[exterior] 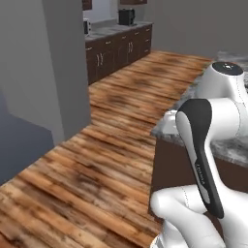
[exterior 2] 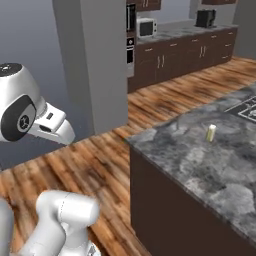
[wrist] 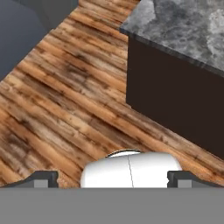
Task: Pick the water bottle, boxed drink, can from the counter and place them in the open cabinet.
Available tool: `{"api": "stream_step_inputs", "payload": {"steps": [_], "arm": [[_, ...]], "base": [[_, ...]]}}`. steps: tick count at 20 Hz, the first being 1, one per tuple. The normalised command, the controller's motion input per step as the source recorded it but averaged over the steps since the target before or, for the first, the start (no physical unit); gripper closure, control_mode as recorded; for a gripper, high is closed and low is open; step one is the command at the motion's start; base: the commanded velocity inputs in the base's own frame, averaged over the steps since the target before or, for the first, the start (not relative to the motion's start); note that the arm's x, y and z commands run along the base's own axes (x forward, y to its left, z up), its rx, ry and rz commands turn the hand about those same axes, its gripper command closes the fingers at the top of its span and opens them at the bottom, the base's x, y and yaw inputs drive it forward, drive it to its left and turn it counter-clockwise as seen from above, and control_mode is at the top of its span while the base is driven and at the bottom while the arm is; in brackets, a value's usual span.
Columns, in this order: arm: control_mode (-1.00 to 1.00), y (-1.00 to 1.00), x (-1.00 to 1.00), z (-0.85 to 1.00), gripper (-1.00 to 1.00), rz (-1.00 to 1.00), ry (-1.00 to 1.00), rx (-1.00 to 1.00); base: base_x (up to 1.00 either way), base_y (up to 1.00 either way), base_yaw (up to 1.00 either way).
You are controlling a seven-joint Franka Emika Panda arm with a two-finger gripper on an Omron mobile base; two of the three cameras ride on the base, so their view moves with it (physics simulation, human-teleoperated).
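Note:
The boxed drink (exterior 2: 211,132), small and cream coloured, stands upright on the grey marbled counter (exterior 2: 195,170), a little back from its near corner. The counter's corner also appears in the left base view (exterior: 231,147) and at the upper right of the hand view (wrist: 183,26). My gripper (wrist: 113,179) is open, its two dark fingertips (wrist: 43,179) wide apart with nothing between them. It hangs over the wooden floor, off the counter's corner and well short of the boxed drink. The water bottle, the can and the open cabinet are out of view.
A gas cooktop (exterior 2: 246,108) is set into the counter beyond the drink. A grey pillar (exterior 2: 95,65) stands to the left across the wooden floor (exterior: 106,160). Dark lower cabinets (exterior 2: 185,55) with a microwave (exterior 2: 146,27) line the far wall.

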Motion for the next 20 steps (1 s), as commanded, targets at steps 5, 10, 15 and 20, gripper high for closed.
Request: {"api": "stream_step_inputs", "payload": {"steps": [5, 10, 15, 20], "arm": [[1.0, 0.0, 0.0, 0.0, -1.0, 0.0, 0.0, 0.0], [1.0, 0.0, 0.0, 0.0, -1.0, 0.0, 0.0, 0.0], [1.0, 0.0, 0.0, 0.0, -1.0, 0.0, 0.0, 0.0], [1.0, 0.0, 0.0, 0.0, -1.0, 0.0, 0.0, 0.0]], "base": [[1.0, 1.0, -0.53], [1.0, 0.9, -0.63], [1.0, 0.85, -0.67], [0.99, 0.78, -0.71]]}}
